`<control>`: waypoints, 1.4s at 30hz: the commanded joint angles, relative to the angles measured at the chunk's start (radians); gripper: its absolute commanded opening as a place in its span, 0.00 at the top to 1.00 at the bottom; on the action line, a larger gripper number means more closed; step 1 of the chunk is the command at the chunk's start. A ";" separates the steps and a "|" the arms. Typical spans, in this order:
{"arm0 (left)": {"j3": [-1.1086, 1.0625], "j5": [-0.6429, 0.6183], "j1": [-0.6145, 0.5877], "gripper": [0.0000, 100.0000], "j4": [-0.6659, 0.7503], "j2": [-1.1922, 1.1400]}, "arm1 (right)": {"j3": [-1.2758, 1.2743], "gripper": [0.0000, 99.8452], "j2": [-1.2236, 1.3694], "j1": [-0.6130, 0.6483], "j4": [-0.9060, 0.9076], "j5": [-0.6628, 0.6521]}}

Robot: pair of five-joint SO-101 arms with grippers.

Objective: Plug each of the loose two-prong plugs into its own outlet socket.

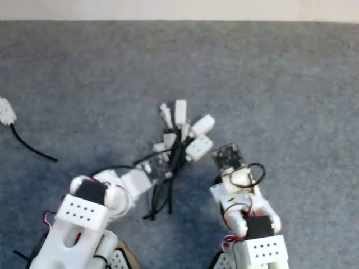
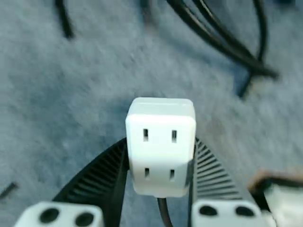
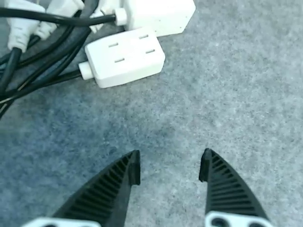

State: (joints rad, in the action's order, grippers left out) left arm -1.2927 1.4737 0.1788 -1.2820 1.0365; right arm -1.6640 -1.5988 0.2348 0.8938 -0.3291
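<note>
At seven o'clock the left gripper (image 2: 161, 158) is clamping a white boxy outlet socket (image 2: 161, 125); white two-prong plugs (image 1: 180, 112) are lying tangled at centre; at five o'clock the right gripper (image 3: 168, 165), fingers (image 3: 111, 189) apart, is probably needing a plug next.

Right gripper (image 3: 168, 170): black ribbed fingers spread apart, nothing between them, above the grey carpeted table surface (image 3: 236, 94). Ahead lies a white rectangular plastic outlet block (image 3: 124, 56), slots facing up. A second white block (image 3: 158, 14) lies just beyond it. Black cables (image 3: 42, 52) bunch alongside.
</note>
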 commanded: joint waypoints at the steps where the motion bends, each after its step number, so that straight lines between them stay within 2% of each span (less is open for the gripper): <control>1: 0.001 -0.103 0.036 0.97 0.087 0.007 | -0.082 0.80 -0.015 0.008 0.007 -0.015; 6: 0.002 -0.299 0.031 0.78 0.195 0.007 | -0.082 0.80 -0.015 0.008 0.008 -0.015; 8: 0.002 -0.310 0.031 0.73 0.192 0.008 | -0.082 0.80 -0.015 0.008 0.008 -0.015; 15: 0.012 -0.307 -0.042 0.73 0.198 0.016 | -0.082 0.80 -0.015 0.008 0.008 -0.015; 20: 0.102 -0.347 -0.183 0.73 0.265 0.013 | -0.082 0.80 -0.010 0.008 0.010 -0.015; 25: 0.243 -0.632 -0.315 0.73 0.336 0.005 | -0.071 0.80 -0.010 0.008 0.053 -0.012; 27: 0.286 -0.732 -0.323 0.73 0.333 -0.008 | -0.058 0.80 -0.008 0.004 0.054 -0.014; 31: 0.354 -0.839 -0.321 0.73 0.313 -0.113 | -0.038 0.80 -0.008 0.002 0.059 -0.012; 34: 0.453 -0.987 -0.352 0.73 0.313 -0.257 | -0.019 0.80 -0.007 0.002 0.068 -0.012; 38: 0.602 -1.250 -0.406 0.73 0.307 -0.524 | 0.061 0.80 0.004 0.007 0.087 -0.011; 42: 0.746 -1.476 -0.415 0.73 0.307 -0.799 | 0.205 0.80 0.157 0.010 0.079 -0.011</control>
State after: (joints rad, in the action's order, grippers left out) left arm -0.6697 0.1511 -0.2294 -0.9674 0.4089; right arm -1.5934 -1.5528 0.2348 0.9720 -0.3322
